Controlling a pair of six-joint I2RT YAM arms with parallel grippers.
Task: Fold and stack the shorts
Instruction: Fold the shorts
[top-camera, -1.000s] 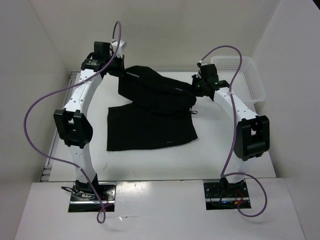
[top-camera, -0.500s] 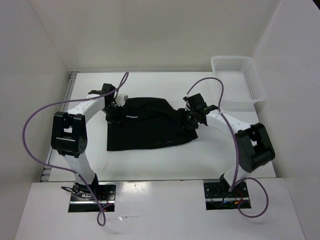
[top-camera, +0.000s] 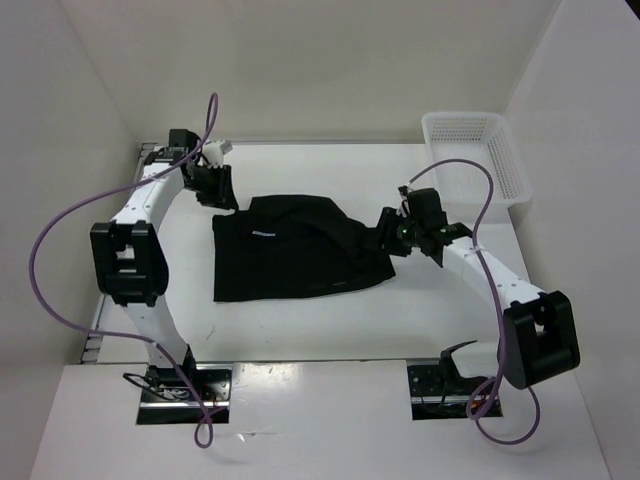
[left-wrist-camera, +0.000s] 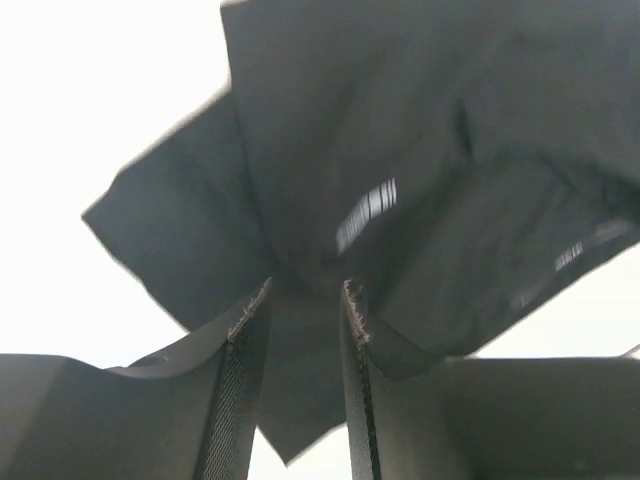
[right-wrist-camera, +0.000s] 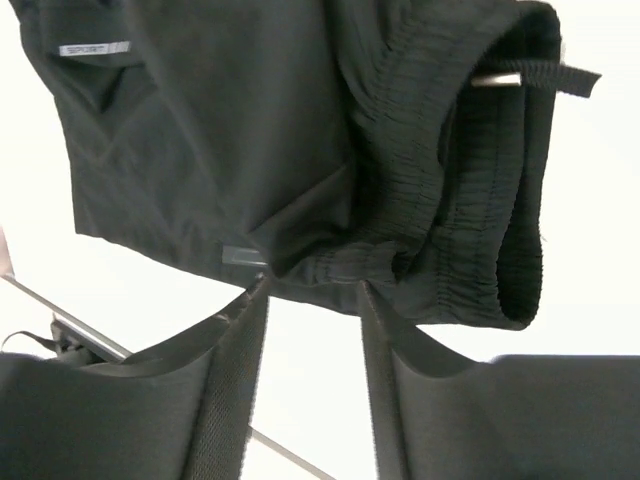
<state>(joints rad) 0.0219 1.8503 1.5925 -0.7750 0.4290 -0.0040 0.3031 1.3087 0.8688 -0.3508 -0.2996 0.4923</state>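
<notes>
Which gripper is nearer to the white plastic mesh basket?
Right. The right gripper is near-left of the white plastic mesh basket, by the black fabric shorts; the left gripper is beyond the shorts, far left.

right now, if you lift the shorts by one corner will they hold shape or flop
Likely floppy: the shorts lie in soft creases, so a one-corner lift would probably let them sag and unfold. Probably light: the fabric looks thin. The gathered waistband looks thicker, likely a surer grip.
</notes>
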